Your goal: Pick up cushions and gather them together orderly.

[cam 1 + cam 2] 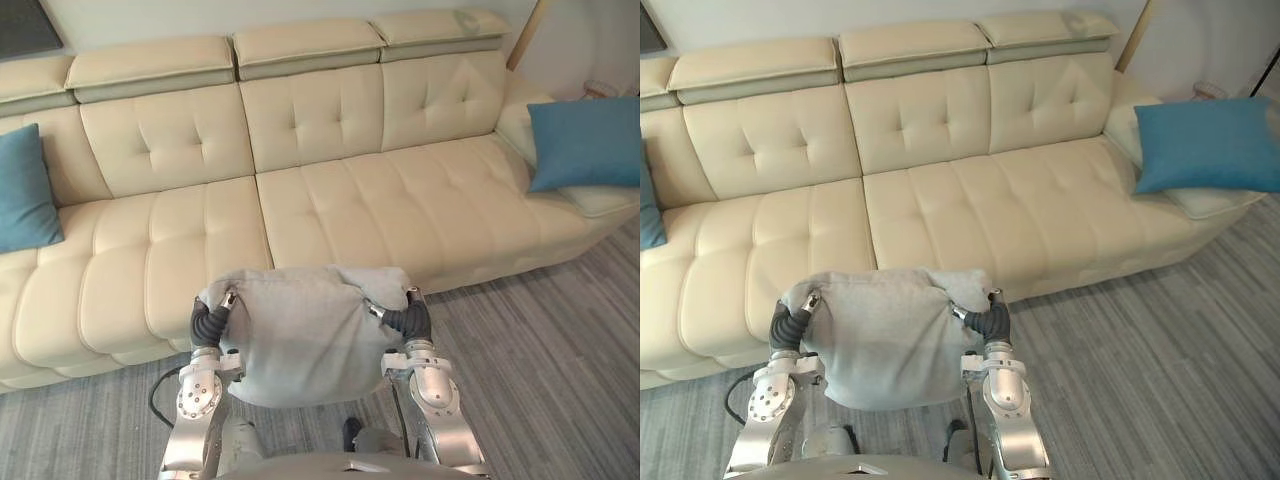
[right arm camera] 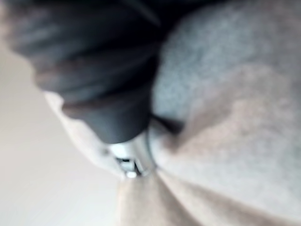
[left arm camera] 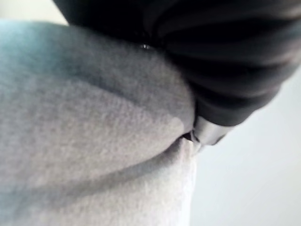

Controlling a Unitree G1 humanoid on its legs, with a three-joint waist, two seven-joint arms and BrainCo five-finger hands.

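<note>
I hold a grey cushion (image 1: pixel 300 340) in the air between both hands, in front of the cream sofa (image 1: pixel 330 200). My left hand (image 1: pixel 208 322) grips its left edge and my right hand (image 1: pixel 408 320) its right edge. Each thumb digs into the fabric on top, while the fingers are hidden behind the cushion. Seen from the left wrist, the grey fabric (image 3: pixel 84 141) folds around a silver fingertip of the left hand (image 3: pixel 225 61). The right hand (image 2: pixel 94 70) pinches the cloth (image 2: pixel 235 117) the same way. One blue cushion (image 1: pixel 22 190) leans at the sofa's left end, another blue cushion (image 1: pixel 585 142) at its right end.
The right blue cushion rests on a cream pillow (image 1: pixel 610 200) at the sofa's armrest. Grey striped carpet (image 1: pixel 560 340) runs along the sofa's front. The middle seats of the sofa are bare.
</note>
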